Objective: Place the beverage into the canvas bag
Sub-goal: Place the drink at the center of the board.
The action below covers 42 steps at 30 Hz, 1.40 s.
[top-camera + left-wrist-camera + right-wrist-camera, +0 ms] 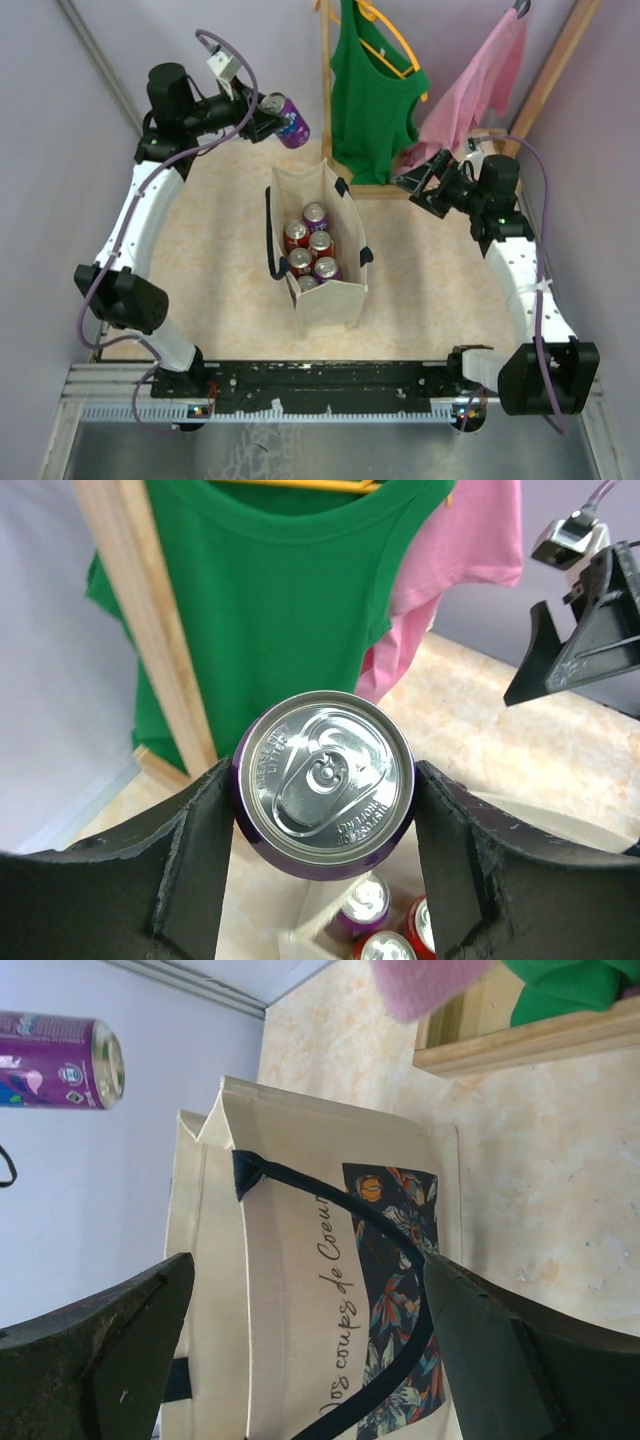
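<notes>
One purple can (291,120) is the beverage in play, clamped between the fingers of the left gripper (275,115) and carried in the air past the far-left corner of the canvas bag (330,305), clear of its rim. It is tipped over rather than upright, its lid facing back up the wrist. In the left wrist view the pull tab lies flat and unbroken, so the can is probably full: fairly heavy for its size, with the weight spread evenly along it.

The wall is stiff but thin, smooth metal, slippery under hard pads and easy to dent. The present hold, pads on opposite sides of the round body, suits it. A firm but moderate squeeze should do.

The bag stands upright mid-table with its mouth open. About six cans (321,243) already stand inside, though the count is uncertain where the near wall shades them. Its cloth walls are soft and will give if nudged, and the dark navy handles (270,235) droop beside the opening, so the can is best lowered straight into free space.

The right gripper (420,185) hangs to the far right of the bag with its jaws spread wide and nothing in them, facing the printed side of the bag. Behind it a green top (370,90) and a pink garment (470,90) hang from a wooden rack (326,80).
</notes>
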Each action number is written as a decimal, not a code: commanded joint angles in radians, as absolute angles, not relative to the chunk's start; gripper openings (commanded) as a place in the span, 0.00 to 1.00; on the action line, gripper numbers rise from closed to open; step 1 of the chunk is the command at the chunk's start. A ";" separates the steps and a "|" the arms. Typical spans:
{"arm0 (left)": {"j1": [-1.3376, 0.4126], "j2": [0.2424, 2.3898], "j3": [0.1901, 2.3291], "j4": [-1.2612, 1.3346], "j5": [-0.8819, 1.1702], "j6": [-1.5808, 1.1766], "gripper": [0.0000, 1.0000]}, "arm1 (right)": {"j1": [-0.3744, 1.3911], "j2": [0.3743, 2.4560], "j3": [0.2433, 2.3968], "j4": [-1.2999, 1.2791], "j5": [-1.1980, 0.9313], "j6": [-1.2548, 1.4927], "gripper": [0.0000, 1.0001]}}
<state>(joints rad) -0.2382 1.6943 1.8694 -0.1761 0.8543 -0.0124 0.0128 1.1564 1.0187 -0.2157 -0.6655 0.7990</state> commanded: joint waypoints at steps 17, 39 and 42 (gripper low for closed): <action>-0.031 1.297 1.211 -0.141 0.528 0.165 0.00 | 0.015 1.268 1.141 -0.210 -0.689 0.740 0.96; -0.025 1.244 0.731 0.041 0.477 0.302 0.00 | 0.016 1.316 1.184 -0.218 -0.693 0.735 0.96; -0.024 1.224 0.691 0.048 0.470 0.313 0.00 | 0.015 1.316 1.180 -0.214 -0.692 0.740 0.96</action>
